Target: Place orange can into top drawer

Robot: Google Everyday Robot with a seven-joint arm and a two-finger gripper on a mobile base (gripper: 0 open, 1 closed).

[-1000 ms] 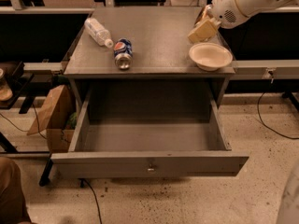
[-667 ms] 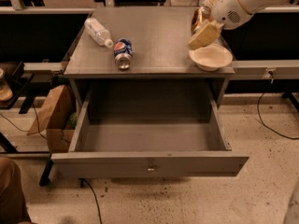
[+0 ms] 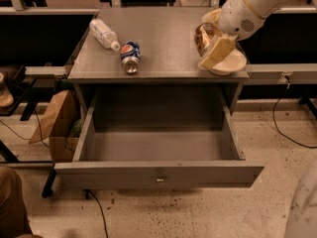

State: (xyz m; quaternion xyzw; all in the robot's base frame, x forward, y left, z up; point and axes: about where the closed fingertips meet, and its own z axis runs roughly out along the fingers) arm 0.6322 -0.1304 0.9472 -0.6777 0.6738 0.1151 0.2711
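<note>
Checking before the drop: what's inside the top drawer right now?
The top drawer stands open; its visible floor holds nothing, though the front panel hides the nearest strip. The orange can sits in the gripper above the white bowl.

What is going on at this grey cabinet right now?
The robot's hand grips the orange can by the cream bowl at the right of the cabinet top. The top drawer below stands open, and the can is not yet in it. A Pepsi can and a clear plastic bottle lie on their sides at the other end.
</note>
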